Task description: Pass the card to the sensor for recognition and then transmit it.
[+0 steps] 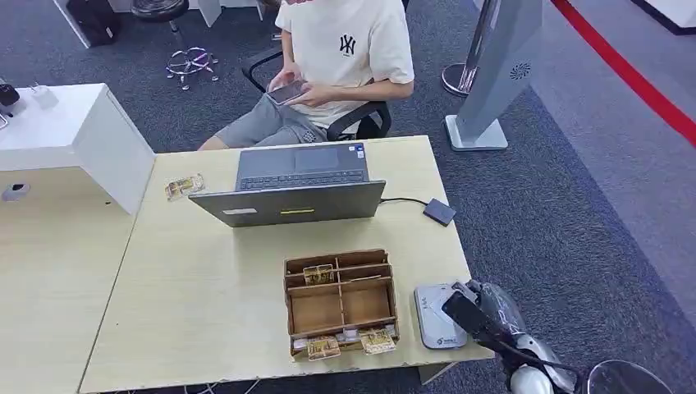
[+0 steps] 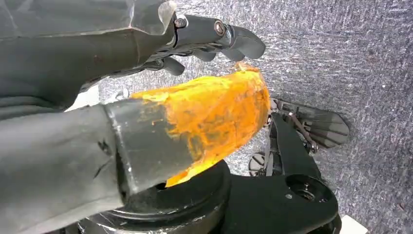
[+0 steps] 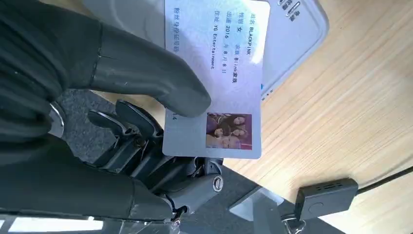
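In the right wrist view my right hand point(image 3: 127, 127) pinches a pale ID card point(image 3: 221, 68) between its thumb and fingers. The card has printed text and a small photo, and it hovers just over the grey-white sensor point(image 3: 297, 39). From the head view, the right hand point(image 1: 476, 312) sits over the sensor point(image 1: 433, 318) at the table's front right corner. My left hand point(image 2: 185, 112), with an orange-coated thumb, hangs over the carpet and holds nothing.
A wooden organiser box point(image 1: 340, 302) with several cards stands left of the sensor. Behind it is an open laptop point(image 1: 297, 185), with a seated person point(image 1: 336, 61) using a phone. A small dark box point(image 1: 440, 211) on a cable lies at the right edge. A loose card point(image 1: 184, 187) lies at the far left.
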Available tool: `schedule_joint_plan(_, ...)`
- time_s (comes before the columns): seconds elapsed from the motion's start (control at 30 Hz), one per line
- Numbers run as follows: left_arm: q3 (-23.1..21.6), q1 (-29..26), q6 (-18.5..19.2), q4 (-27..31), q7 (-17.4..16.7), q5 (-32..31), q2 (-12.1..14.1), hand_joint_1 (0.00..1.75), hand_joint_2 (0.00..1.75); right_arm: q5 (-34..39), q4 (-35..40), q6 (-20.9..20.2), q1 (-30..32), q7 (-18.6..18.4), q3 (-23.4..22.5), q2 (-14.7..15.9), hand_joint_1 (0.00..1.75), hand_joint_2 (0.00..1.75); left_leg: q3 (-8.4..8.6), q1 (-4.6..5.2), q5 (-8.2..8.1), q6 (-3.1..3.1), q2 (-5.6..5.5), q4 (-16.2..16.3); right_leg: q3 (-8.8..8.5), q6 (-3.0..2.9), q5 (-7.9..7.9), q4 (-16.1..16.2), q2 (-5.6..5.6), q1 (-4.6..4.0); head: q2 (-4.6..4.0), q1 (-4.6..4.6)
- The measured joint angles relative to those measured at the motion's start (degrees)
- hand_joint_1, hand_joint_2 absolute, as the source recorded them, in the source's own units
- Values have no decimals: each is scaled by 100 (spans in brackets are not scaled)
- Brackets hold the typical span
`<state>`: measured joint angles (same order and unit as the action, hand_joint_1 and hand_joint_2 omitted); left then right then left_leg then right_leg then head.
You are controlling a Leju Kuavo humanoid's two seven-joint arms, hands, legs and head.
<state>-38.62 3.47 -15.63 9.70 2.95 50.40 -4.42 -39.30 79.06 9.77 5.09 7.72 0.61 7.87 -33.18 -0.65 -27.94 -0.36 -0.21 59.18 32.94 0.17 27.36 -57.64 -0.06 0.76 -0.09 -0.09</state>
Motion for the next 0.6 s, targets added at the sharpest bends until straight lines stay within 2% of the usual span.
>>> schedule_joint_plan(0.47, -2, -1, 2, -2, 0, 46, 7, 0, 0, 9, -87, 20, -46, 22, 0, 0, 175, 175, 6, 0, 0, 0, 0, 0, -7, 0, 0, 0, 0, 0, 2, 2)
schedule_joint_plan(0.6, -13, -1, 2, -2, 18, 90, 7, 0, 0, 133, -40, 252, -14, 311, -19, -34, 175, 175, 6, 0, 0, 0, 0, 0, -6, 0, 0, 0, -1, 0, 0, 2)
